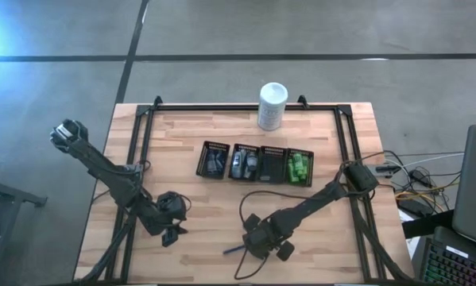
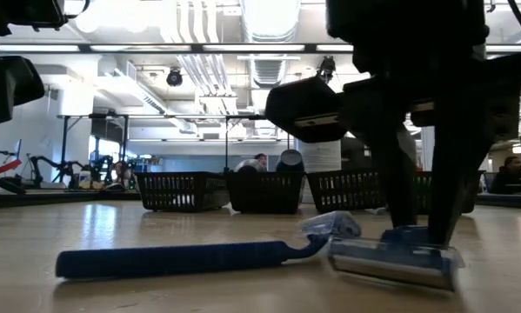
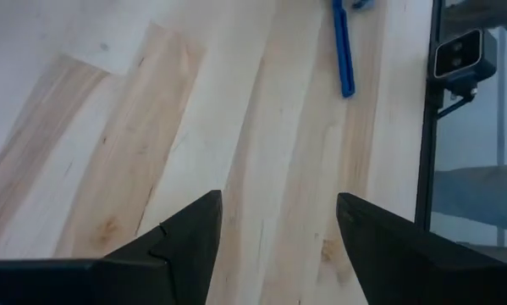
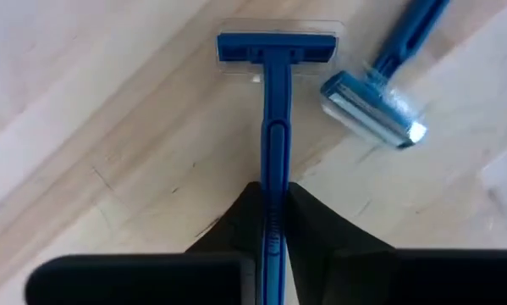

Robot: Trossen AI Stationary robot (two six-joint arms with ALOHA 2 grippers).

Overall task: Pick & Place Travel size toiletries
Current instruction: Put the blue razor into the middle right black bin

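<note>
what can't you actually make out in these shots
- Tray contents: in the high view the items in the black mesh tray are too small to name; in the low view its walls hide them.
- Held razor: the right gripper covers the handle's lower end.
- Second razor: handle cut off by the right wrist view's edge.
- White canister: label too small to read.

Held razor (image 4: 275, 169): lower handle hidden between right pincer (image 4: 272, 222) fingers, runs off frame edge. Second razor (image 4: 380, 102) just beyond the pincer: handle cut off by the edge. In the high view, tray (image 1: 253, 163) contents beyond the pincer are too small to identify.
</note>
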